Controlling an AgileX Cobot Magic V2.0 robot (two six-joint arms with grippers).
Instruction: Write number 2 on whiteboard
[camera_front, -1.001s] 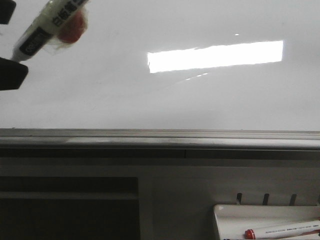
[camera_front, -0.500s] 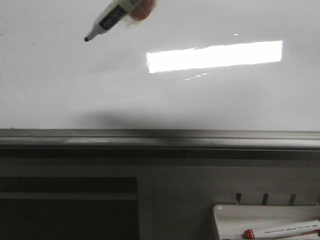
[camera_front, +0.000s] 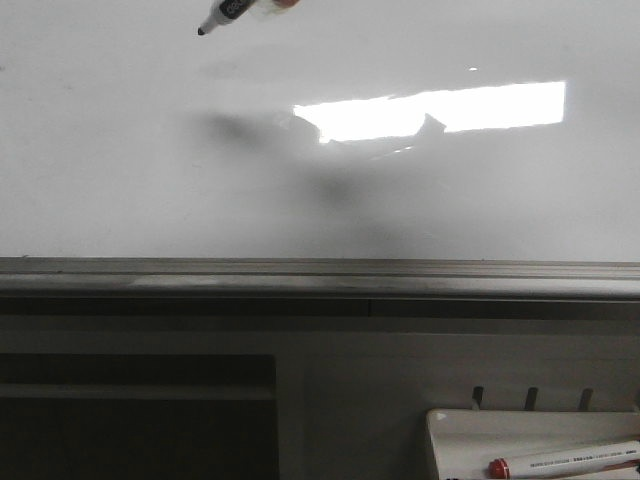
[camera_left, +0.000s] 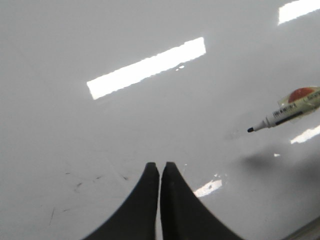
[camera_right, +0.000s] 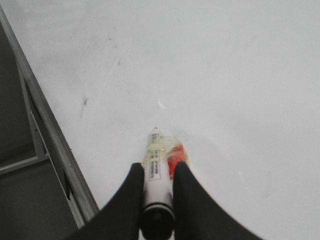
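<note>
The glossy whiteboard (camera_front: 120, 180) fills the view above its grey edge strip (camera_front: 320, 275), no digit visible on it. The right gripper (camera_right: 159, 172) clamps a black-tipped marker (camera_right: 156, 170) over it; the left gripper (camera_left: 160, 167) is pressed together, empty. A red-capped marker (camera_front: 565, 461) lies in a tray (camera_front: 440, 430) below.

The marker (camera_front: 228, 12) has climbed from the upper left of the front view toward the top edge and slid right; only its black tip and a short stretch of the barrel now show there, with a sliver of the red blob (camera_front: 286, 3) beside it. The dark gripper parts at the left edge a second ago are gone from the frame. A soft shadow (camera_front: 330, 180) has spread across the whiteboard (camera_front: 120, 180), from lower left up to the centre, and now cuts into the bright reflection (camera_front: 470, 105).
</note>
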